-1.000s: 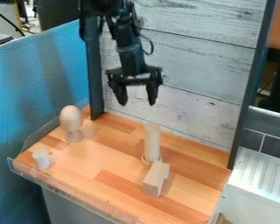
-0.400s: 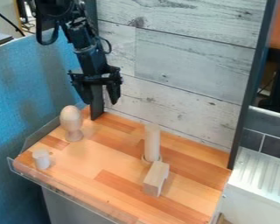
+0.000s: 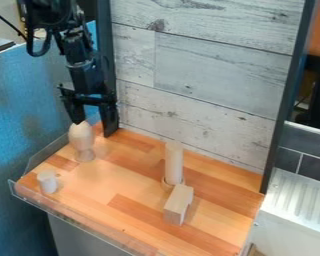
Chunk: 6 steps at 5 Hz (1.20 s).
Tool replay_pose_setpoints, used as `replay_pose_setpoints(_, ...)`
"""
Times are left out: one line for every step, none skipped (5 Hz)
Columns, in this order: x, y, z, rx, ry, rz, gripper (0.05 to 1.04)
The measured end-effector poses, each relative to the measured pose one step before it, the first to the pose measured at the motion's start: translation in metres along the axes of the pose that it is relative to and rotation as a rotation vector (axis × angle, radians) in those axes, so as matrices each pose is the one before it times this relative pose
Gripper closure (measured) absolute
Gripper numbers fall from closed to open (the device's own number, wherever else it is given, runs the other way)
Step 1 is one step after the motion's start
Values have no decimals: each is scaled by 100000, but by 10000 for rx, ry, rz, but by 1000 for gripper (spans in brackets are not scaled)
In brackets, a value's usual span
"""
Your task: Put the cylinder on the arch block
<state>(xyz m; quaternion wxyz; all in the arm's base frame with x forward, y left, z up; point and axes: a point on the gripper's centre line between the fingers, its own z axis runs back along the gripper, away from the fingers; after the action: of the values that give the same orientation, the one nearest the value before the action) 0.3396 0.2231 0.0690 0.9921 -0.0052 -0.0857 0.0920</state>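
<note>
Hanging at the view's upper left, well apart from a short cylinder [image 3: 48,182] meant, most likely, for the arch block [image 3: 173,210]

In the camera view, find the gripper [image 3: 94,122] pointing down, fingers apart, gripping nothing. Look for the short cylinder upright on the wooden board [image 3: 122,175], near the front left corner. Likelier as the piece to fetch, judging by size; cannot rule out the tall cylinder [image 3: 174,162], upright just behind the arch block with a ring [image 3: 167,184] at its foot.

Looks like wood, so expect light weight, full stiffness, little fragility. Might slip a touch on smooth sides, and might roll once tipped. Best taken from straight above, across opposite sides around mid-height, leaving the flat bottom free for setting down.

Watch the egg-topped piece [image 3: 81,137], upright behind the short cylinder and close under one fingertip; cannot tell whether touching. Easily toppled by a low sweep, being narrow at the stem. Mind the clear guard [image 3: 76,218] along the front edge, near the short cylinder, and the dark post [image 3: 106,30] close by the gripper. For the placing, keep off the tall cylinder and come down square on the arch block's narrow top, pressing gently.
</note>
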Motion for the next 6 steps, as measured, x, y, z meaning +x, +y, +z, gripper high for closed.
replay_pose_setpoints(-1840, 990, -1475, 486, 441, -449, 84)
replay_pose_setpoints(-1770, 1736, -1585, 527, -77, -91, 84)
replay_pose_setpoints(-120, 1210, -445, 307, -459, -66, 84)
replay_pose_setpoints(-434, 1165, -1090, -27, -59, 123, 84)
replay_pose_setpoints(-89, 406, -1216, -40, 214, 1, 84)
replay_pose_setpoints(-141, 67, -966, -354, 594, 34, 84)
